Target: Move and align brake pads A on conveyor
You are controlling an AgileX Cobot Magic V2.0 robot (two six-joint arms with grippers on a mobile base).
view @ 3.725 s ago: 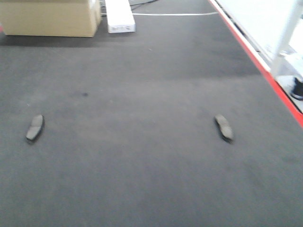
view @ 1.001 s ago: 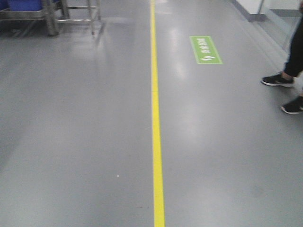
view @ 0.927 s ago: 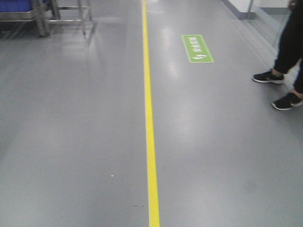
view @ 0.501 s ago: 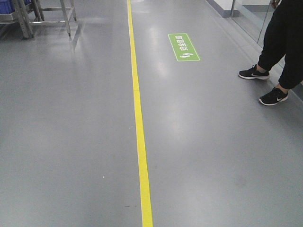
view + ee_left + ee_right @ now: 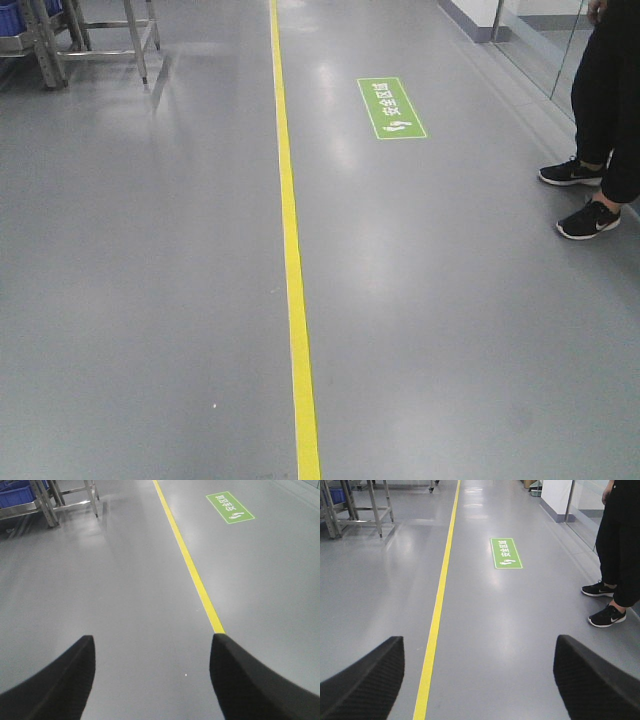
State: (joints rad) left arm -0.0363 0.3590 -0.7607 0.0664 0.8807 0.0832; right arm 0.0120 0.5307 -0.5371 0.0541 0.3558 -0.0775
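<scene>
Grey floor [image 5: 150, 300], yellow line [image 5: 295, 300] running ahead. Left gripper [image 5: 151, 645] and right gripper [image 5: 479, 645] angled over it, fingers spread wide, released.

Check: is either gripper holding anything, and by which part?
Nothing. The left gripper and right gripper are both open, only bare floor between them.

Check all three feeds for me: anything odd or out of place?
Yes: no conveyor or brake pads in any view. All cameras face grey floor with a yellow line and a green sign. A person stands at the right. The left gripper and right gripper are open and empty.
</scene>
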